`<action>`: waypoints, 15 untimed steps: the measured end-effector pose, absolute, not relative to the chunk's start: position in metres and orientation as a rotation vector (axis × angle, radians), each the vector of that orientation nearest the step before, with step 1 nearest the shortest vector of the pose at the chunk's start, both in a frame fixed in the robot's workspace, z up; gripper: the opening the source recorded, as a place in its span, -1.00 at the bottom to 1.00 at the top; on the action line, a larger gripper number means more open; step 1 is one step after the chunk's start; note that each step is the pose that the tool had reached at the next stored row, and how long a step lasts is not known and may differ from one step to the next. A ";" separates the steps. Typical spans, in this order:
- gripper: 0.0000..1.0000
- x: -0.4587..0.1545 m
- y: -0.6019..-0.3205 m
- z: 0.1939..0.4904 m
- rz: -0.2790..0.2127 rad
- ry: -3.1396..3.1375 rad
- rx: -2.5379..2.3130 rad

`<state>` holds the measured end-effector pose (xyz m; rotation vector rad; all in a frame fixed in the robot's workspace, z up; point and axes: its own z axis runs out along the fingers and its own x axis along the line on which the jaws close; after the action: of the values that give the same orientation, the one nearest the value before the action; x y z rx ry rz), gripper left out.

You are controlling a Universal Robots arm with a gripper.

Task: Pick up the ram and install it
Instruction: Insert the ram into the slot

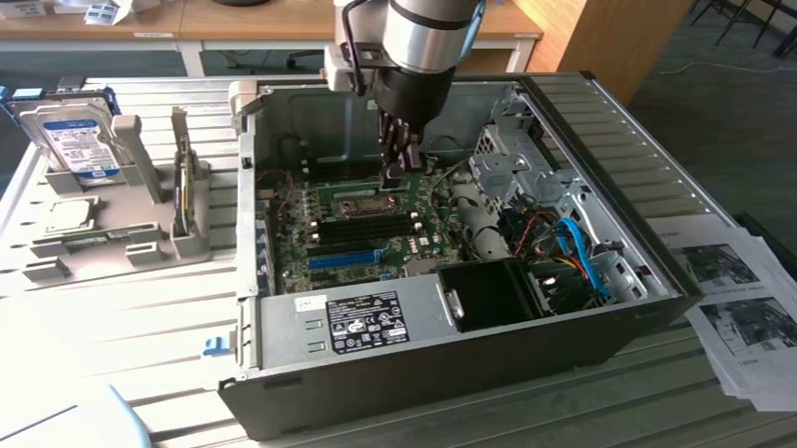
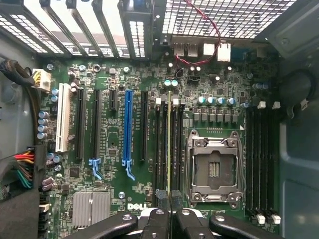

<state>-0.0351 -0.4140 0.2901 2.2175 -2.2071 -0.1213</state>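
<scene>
Pale slatted worktop (image 1: 125, 317) is holding up the open computer case (image 1: 622, 140), with its labelled power box (image 1: 361, 322) sitting nearest. Farther in, the tool (image 2: 169, 201) is pinching shut on the ram (image 2: 169, 134), which is held on its thin edge above the black slots (image 2: 159, 144) beside the square chip socket (image 2: 214, 169); it is not pushed in yet. To do this well, I think the stick should be going down straight, level at both ends, and gently.
</scene>
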 end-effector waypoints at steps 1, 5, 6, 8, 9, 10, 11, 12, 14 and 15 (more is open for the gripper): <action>-0.78 -0.035 -0.414 0.289 -0.121 -2.208 2.217; -0.78 -0.035 -0.414 0.285 -0.121 -2.209 2.216; -0.78 -0.035 -0.414 0.284 -0.121 -2.210 2.215; -0.78 -0.035 -0.415 0.282 -0.121 -2.211 2.214; -0.78 -0.035 -0.415 0.281 -0.121 -2.211 2.214; -0.78 -0.035 -0.415 0.279 -0.121 -2.212 2.213; -0.78 -0.035 -0.415 0.278 -0.121 -2.212 2.213; -0.78 -0.035 -0.415 0.277 -0.121 -2.213 2.212; -0.78 -0.035 -0.415 0.275 -0.121 -2.214 2.211; -0.78 -0.035 -0.415 0.273 -0.121 -2.215 2.210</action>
<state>-0.0351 -0.4152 0.2734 2.2103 -2.2149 -0.1215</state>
